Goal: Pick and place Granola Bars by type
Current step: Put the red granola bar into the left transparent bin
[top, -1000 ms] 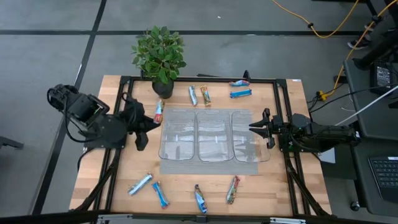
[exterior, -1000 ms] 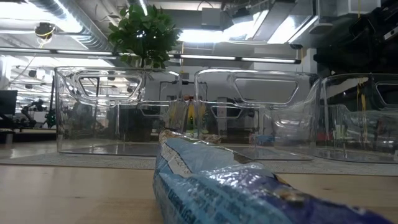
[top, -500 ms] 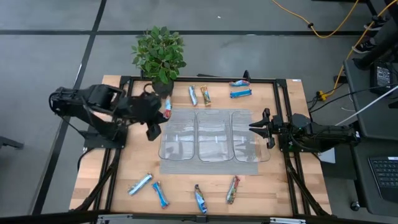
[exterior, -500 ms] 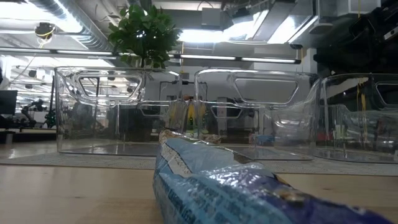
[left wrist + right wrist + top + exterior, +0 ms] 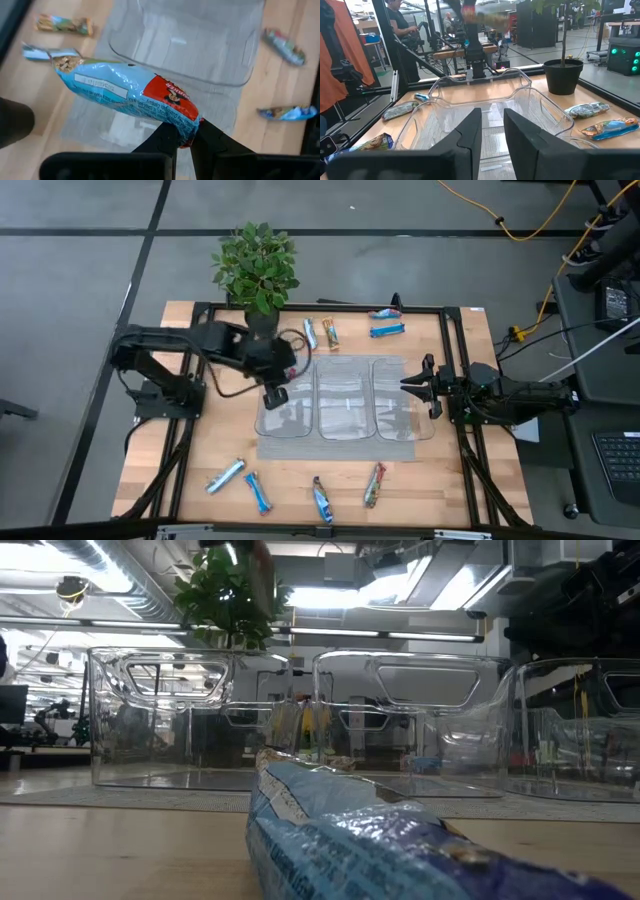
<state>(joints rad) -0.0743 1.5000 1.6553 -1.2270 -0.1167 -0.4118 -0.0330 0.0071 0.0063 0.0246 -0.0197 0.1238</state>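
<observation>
Left fingers point(image 5: 186, 134) — bar point(image 5: 127, 91) above bin point(image 5: 190, 45)

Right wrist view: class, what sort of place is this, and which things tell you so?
Probably a robotics lab or workshop. Beyond the wooden table stand metal frames and equipment racks, a person works at a bench, and cables run over the concrete floor.

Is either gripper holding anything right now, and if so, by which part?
The left gripper pinches a blue-and-red bar by its red end, over the left bin. The right gripper holds nothing.
</observation>
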